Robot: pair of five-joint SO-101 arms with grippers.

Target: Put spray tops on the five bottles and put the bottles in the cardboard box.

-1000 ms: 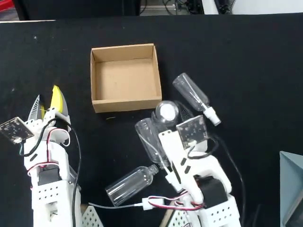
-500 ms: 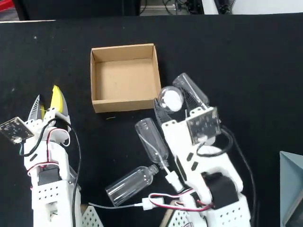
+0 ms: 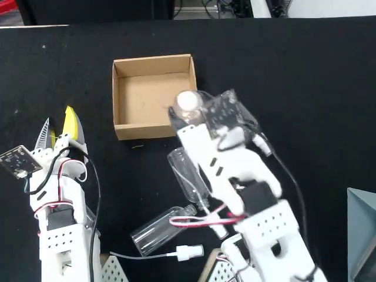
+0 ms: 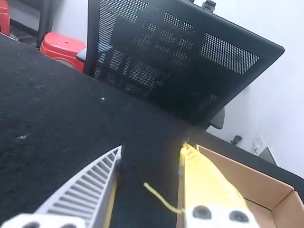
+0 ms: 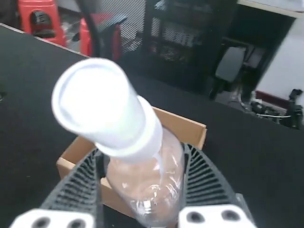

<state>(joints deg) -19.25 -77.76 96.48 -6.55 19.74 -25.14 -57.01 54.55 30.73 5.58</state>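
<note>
My right gripper [image 3: 189, 113] is shut on a clear bottle [image 3: 187, 102] with a white top, held over the right wall of the open cardboard box [image 3: 123, 97]. In the right wrist view the bottle [image 5: 107, 111] sits between the dark fingers [image 5: 202, 178], with the box [image 5: 190, 129] behind it. A second bottle with a spray top [image 3: 187, 171] lies in front of the box. A topless bottle [image 3: 161, 230] lies nearer the arm bases, and a loose spray top [image 3: 189, 253] with its tube is beside it. My left gripper [image 3: 57, 118] is open to the left of the box, holding nothing.
The white top of another bottle [image 3: 262, 147] pokes out to the right of the right arm. A grey object [image 3: 361, 229] stands at the right edge. In the left wrist view the box corner [image 4: 256, 185] lies just past the yellow finger [image 4: 204, 185].
The right arm has swung forward and left with its bottle, from in front of the box's right corner to over the box's right wall. The left arm has not moved.
</note>
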